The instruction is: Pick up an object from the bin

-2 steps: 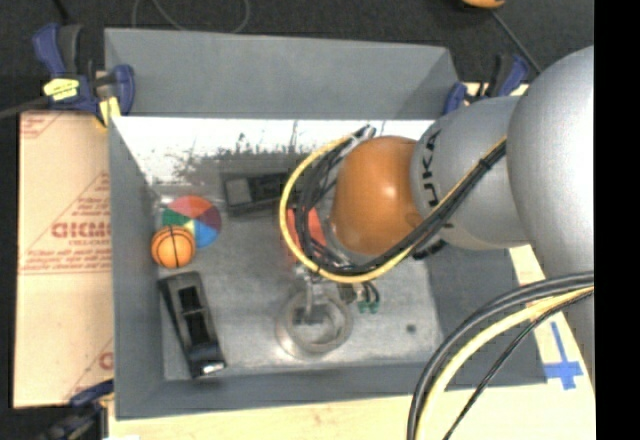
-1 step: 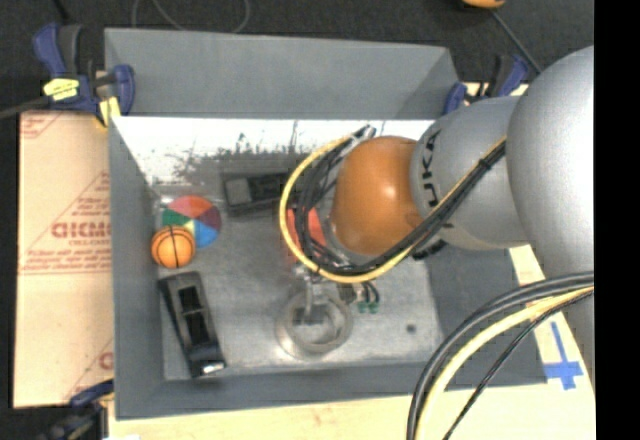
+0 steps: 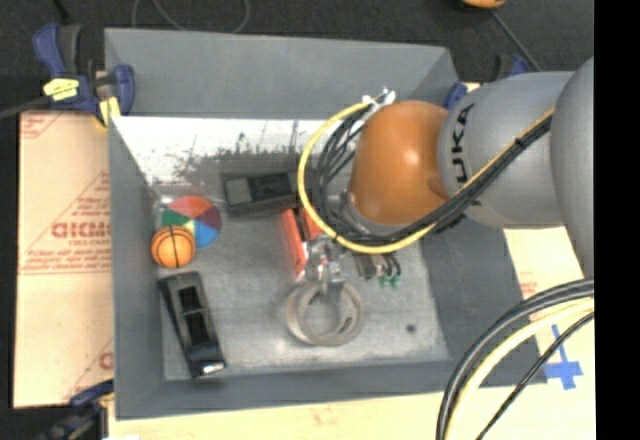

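My gripper (image 3: 322, 270) hangs low in the middle of the bin, under the arm's orange cover. It is right at the far rim of a grey ring-shaped tape roll (image 3: 322, 336) that lies flat near the bin's front wall. A red-orange oblong thing (image 3: 293, 238) lies just left of the gripper, partly hidden by the cables. I cannot make out whether the gripper touches the ring.
A black box-like thing (image 3: 258, 192) lies at the back centre. A multi-coloured ball (image 3: 200, 217) and a small orange ball (image 3: 173, 248) sit together at the left wall. A long black dispenser (image 3: 192, 323) lies at the front left. The arm covers the bin's right back.
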`<act>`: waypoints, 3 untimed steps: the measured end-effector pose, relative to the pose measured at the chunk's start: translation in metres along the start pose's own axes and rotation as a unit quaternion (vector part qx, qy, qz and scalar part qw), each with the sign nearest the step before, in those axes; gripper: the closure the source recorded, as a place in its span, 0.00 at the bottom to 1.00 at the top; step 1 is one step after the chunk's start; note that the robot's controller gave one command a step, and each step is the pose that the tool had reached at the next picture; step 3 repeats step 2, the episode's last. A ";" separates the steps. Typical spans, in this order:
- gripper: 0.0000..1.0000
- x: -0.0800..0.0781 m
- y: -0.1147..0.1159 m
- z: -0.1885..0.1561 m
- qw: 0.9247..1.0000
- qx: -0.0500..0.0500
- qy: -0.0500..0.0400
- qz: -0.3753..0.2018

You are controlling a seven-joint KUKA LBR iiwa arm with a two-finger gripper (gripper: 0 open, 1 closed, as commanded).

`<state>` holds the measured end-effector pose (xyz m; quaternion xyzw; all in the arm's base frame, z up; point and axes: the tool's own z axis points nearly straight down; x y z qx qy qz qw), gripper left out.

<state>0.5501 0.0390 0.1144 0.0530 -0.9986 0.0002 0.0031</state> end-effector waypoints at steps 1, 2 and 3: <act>1.00 -0.003 -0.008 -0.034 1.000 0.000 -0.005 0.021; 1.00 0.000 -0.001 -0.084 1.000 0.000 -0.002 0.021; 1.00 0.000 -0.001 -0.084 1.000 0.000 -0.002 0.021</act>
